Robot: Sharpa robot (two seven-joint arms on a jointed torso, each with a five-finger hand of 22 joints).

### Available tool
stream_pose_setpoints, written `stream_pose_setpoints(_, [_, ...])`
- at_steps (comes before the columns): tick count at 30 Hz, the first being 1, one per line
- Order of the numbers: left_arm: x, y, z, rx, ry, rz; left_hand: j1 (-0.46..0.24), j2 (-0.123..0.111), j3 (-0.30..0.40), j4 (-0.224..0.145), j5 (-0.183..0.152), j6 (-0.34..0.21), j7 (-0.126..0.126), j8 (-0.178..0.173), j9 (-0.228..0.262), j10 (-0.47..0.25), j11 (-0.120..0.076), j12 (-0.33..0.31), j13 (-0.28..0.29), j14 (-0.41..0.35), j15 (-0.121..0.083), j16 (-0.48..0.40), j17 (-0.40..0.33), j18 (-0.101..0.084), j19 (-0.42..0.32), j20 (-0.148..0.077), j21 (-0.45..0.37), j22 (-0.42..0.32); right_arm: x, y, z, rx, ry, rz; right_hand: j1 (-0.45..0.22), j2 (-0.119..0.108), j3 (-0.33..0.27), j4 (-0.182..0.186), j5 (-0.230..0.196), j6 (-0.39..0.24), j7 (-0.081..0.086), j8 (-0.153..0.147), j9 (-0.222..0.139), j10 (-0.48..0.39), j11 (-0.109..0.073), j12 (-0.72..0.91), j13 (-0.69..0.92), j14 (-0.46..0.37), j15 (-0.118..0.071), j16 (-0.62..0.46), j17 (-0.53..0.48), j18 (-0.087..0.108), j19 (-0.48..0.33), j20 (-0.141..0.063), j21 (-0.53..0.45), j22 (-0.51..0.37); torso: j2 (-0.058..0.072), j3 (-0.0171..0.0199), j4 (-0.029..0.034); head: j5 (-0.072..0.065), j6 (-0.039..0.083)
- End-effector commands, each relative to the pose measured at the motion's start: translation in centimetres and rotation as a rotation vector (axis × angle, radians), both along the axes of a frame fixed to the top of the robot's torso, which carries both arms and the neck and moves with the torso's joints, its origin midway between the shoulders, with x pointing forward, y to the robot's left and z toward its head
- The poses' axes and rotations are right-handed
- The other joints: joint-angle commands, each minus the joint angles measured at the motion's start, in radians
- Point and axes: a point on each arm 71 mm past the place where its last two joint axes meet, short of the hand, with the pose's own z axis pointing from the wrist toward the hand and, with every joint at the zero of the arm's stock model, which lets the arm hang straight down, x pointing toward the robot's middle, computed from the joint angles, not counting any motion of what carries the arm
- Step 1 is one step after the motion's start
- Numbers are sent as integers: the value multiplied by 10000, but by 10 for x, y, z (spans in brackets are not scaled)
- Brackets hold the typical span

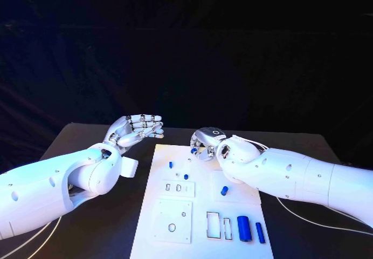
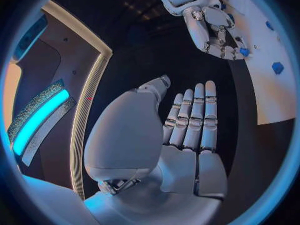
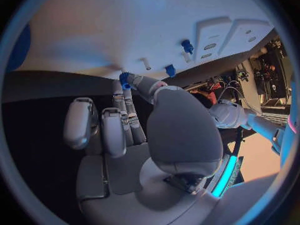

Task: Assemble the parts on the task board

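The white task board (image 1: 204,208) lies along the middle of the black table. My right hand (image 1: 207,143) hovers over its far end and pinches a small blue part (image 3: 125,79) between thumb and fingertip; the same part (image 2: 244,51) shows at the fingertips of the right hand (image 2: 212,27) in the left wrist view. My left hand (image 1: 140,127) hangs above the table, left of the board's far end. Its fingers (image 2: 190,120) are stretched out and hold nothing. Two small blue parts (image 1: 171,164) (image 1: 186,176) stand on the board near the right hand.
Another blue part (image 1: 223,190) lies mid-board. A thick blue cylinder (image 1: 243,227) and a thinner blue bar (image 1: 260,232) lie at the near right, beside two rectangular slots (image 1: 213,224). Raised white plates (image 1: 172,220) (image 1: 179,188) with holes sit at the board's left. Cables (image 1: 311,218) trail right.
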Motion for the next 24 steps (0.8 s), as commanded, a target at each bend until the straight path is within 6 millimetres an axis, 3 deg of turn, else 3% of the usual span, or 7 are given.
stream_pose_setpoints(1, [1, -1, 2, -98, -70, 9, -87, 32, -10, -39, -26, -44, 543, -69, -9, -52, 6, -7, 0, -78, 5, -71, 19, 44, -94, -11, -52, -12, -1, 3, -5, -272, 280, 131, -103, -26, 5, 49, 21, -70, 2, 2, 20, -45, 0, 23, 41, 471, 25, 63, -5, -188, -56, 17, 10, -19, 6, -5, -6, 14, -6])
stream_pose_setpoints(7, [1, -2, 3, -100, -77, 1, -87, 34, -12, -42, -26, -48, 546, -70, -10, -59, 9, -6, 0, -86, 7, -75, 21, 45, -102, -7, -56, -15, 2, 3, -7, -204, 178, -104, -177, -82, 71, 70, 32, -232, 67, -61, 77, -323, 80, -32, -15, 446, 87, 44, -77, -152, -173, 65, -119, -174, 18, -12, 17, 4, 2])
stream_pose_setpoints(12, [1, -2, 3, -102, -80, -11, -87, 34, -12, -42, -26, -48, 546, -70, -10, -59, 9, -6, 0, -86, 7, -75, 21, 45, -102, -7, -56, -15, 4, 4, -9, -147, 114, -242, -212, -122, 99, 77, 31, -321, 106, -97, 102, -449, 121, -31, -40, 433, 121, 34, -113, -139, -214, 95, -166, -223, 9, 3, 3, 31, -15])
stream_pose_setpoints(19, [1, -3, 3, -107, -74, -39, -87, 36, -12, -45, -26, -51, 548, -71, -10, -66, 11, -4, 1, -90, 9, -77, 25, 47, -108, -4, -59, -18, 3, 7, -10, -139, 157, -181, -240, -149, 111, 86, 29, -376, 127, -121, 118, -519, 144, -25, -52, 428, 142, 36, -117, -135, -227, 115, -181, -233, 9, -7, -5, 38, -12])
stream_pose_setpoints(24, [1, -3, 4, -109, -68, -55, -86, 38, -13, -47, -26, -52, 550, -71, -10, -69, 12, -1, 2, -90, 10, -77, 29, 49, -112, -1, -60, -20, 2, 8, -11, -148, 223, -103, -407, -375, 134, 143, 28, -847, 203, -396, 116, -1108, 272, -20, -180, 328, 254, -115, -448, -35, -513, 222, -547, -674, 3, -5, -5, 51, -18])
